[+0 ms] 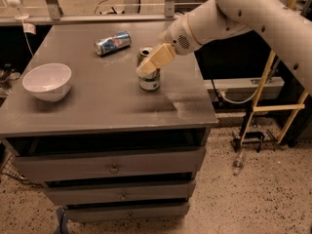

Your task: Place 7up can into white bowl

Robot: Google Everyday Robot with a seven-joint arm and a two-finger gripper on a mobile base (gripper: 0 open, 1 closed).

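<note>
Gripper: my gripper [152,63] is over the right half of the table [97,108]. It reaches in from the right, from behind, and points down to the left.
Grip: how it stands, wide or narrow, I cannot tell. One tan pad lies across the front of the can and hides the rest.
Can: the 7up can [149,83] stands upright on the table. Its upper part is behind my gripper, the lower part shows below it. Whether I touch it, I cannot tell.
Bowl: the bowl [47,81] sits upright near the left edge, well apart from the can and a little closer to the front.
Blue can: it [112,42] lies on its side behind the 7up can and to the left, toward the back edge.
Edges: the 7up can is nearer the right edge than the left, and about midway between back and front.
Room: between can and bowl runs flat grey top. The blue can is behind this line.
Right side: a yellow frame [265,94] stands beyond the right edge, under my arm.
</note>
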